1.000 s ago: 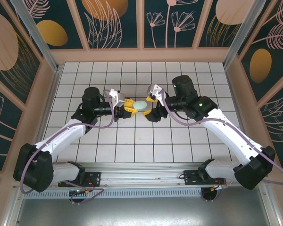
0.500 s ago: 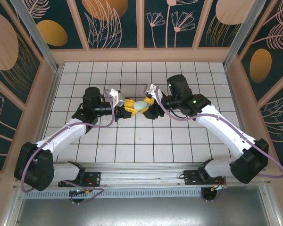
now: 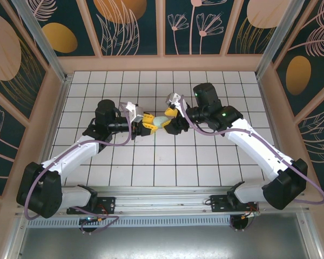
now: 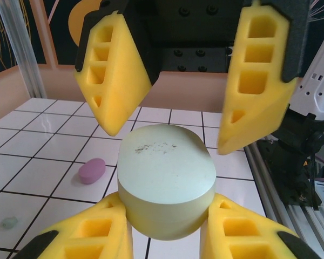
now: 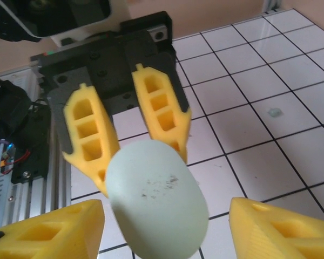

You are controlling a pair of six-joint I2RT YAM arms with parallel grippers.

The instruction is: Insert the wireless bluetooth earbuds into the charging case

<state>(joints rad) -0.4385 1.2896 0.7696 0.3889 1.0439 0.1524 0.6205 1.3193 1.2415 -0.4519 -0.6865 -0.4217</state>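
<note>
Right gripper has been moving in from the right over the last second and is now sitting at the far end of the mint charging case; left gripper is keeping its place at mid-tabletop

Left gripper is grasping the mint charging case, its yellow fingers pressing on either side of the lower body. The case is being held clear of the tiles, lid looking closed, faint dark specks on top

Right gripper is standing released, jaws part open, one finger on each side of the case's far end. Cannot tell whether a tip is touching the case

Right wrist view is giving the same picture from the other side: right gripper part open at the bottom edge, mint charging case between its fingers, left gripper clamping it from behind

Earbuds are lying loose on the tabletop, none in the case:
- mint earbud on a tile at lower left
- pink-purple earbud near it, apart
- mint earbud on a tile right of the case; cannot tell if it is the same one
</note>
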